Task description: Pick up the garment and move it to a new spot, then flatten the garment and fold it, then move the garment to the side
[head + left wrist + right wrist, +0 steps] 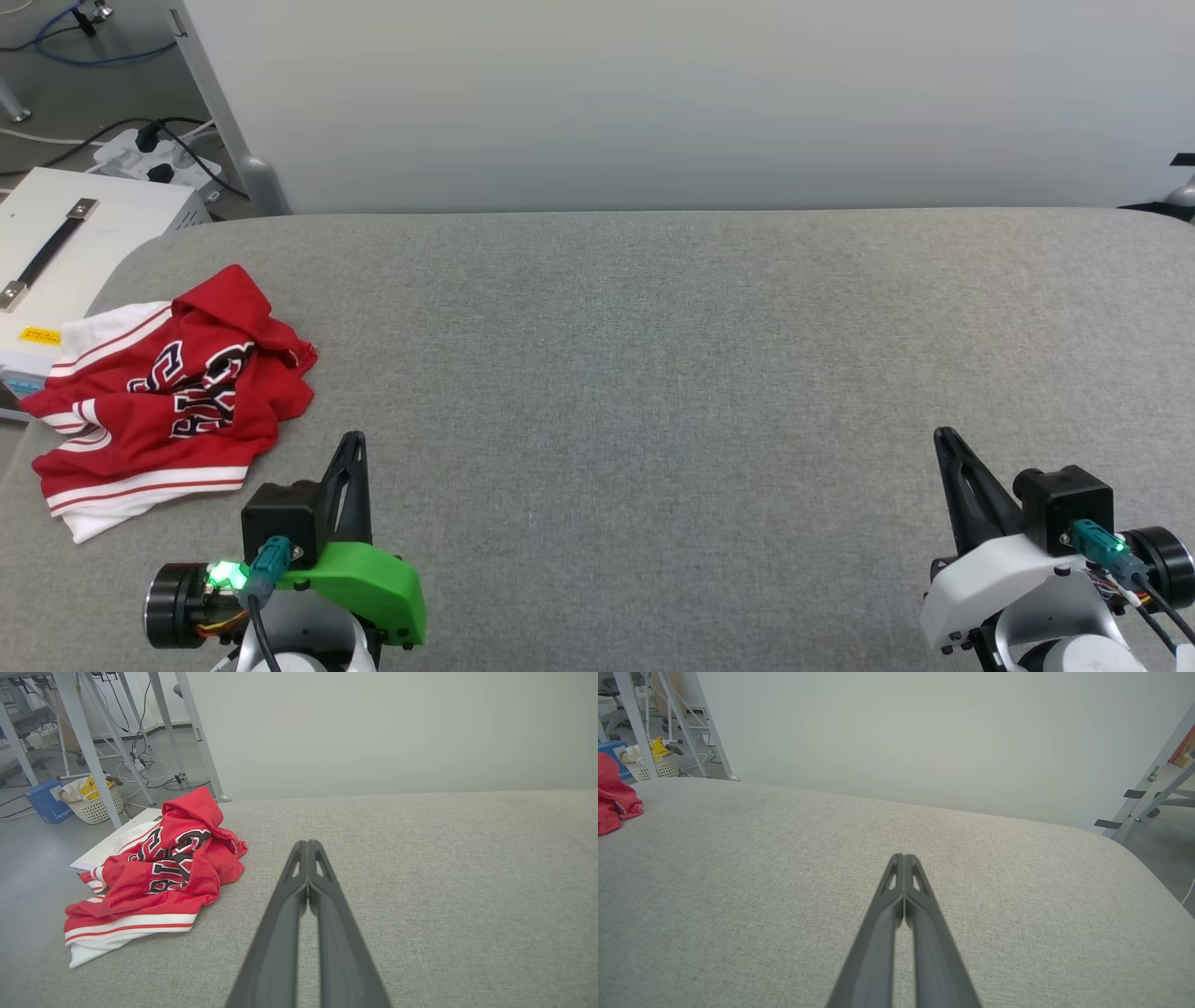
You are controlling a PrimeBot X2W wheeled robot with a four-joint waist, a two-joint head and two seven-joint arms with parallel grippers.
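We find the red jersey T-shirt (173, 397) with white striped trim heaped at the left edge of the grey fabric table (653, 373); its length runs near-to-far; our left gripper (354, 441), fingers pressed together and empty, lies nearer it than the right gripper (942, 436), likewise closed and empty.

Grey cloth table (653, 373); white case (121, 224) beside; power strip (177, 161) on floor

On the table (653, 355), at the left end: the shirt (168, 401). Near it, to the right and closer in: the left gripper (355, 439). Far off to the right: the right gripper (943, 437).
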